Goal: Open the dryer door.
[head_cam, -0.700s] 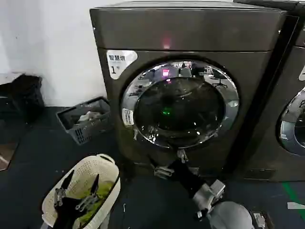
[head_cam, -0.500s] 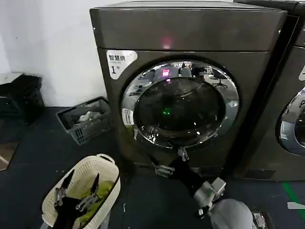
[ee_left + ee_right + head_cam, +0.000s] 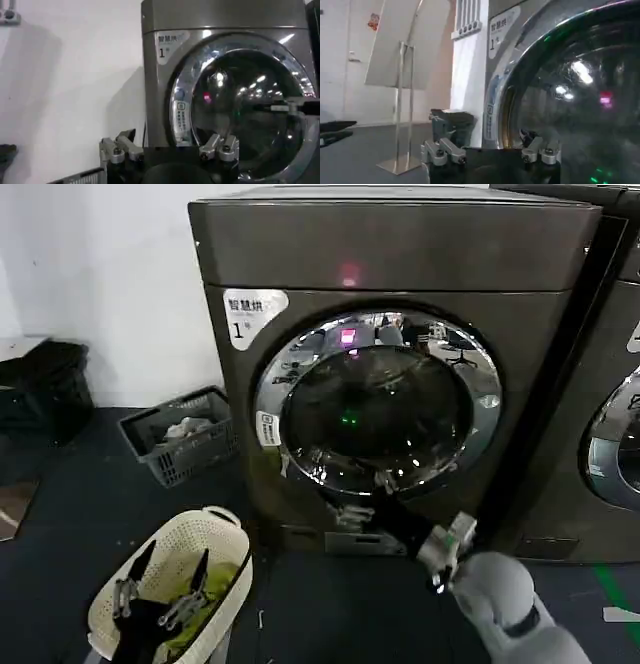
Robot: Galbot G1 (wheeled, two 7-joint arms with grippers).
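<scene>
The dryer door (image 3: 378,402), a chrome ring around dark glass, lies shut against the bronze-grey machine with the "1" sticker (image 3: 240,324). My right gripper (image 3: 367,497) is open at the door's lower rim, one finger up by the chrome and the other just below it. In the right wrist view the right gripper (image 3: 491,150) stands open with nothing between its fingers, and the door (image 3: 570,100) is close in front. My left gripper (image 3: 158,596) hangs open over the cream basket. In the left wrist view the left gripper (image 3: 169,148) faces the door (image 3: 240,100) from farther off.
A cream laundry basket (image 3: 225,534) with green cloth stands on the dark floor at the front left. A grey crate (image 3: 180,434) with laundry sits by the white wall. A second dark machine (image 3: 600,434) stands close on the right. A metal stand (image 3: 402,100) is off to the side.
My right gripper has risen from below the door to its lower chrome rim, and the right arm's elbow has swung right. The left arm and the door have not moved.
</scene>
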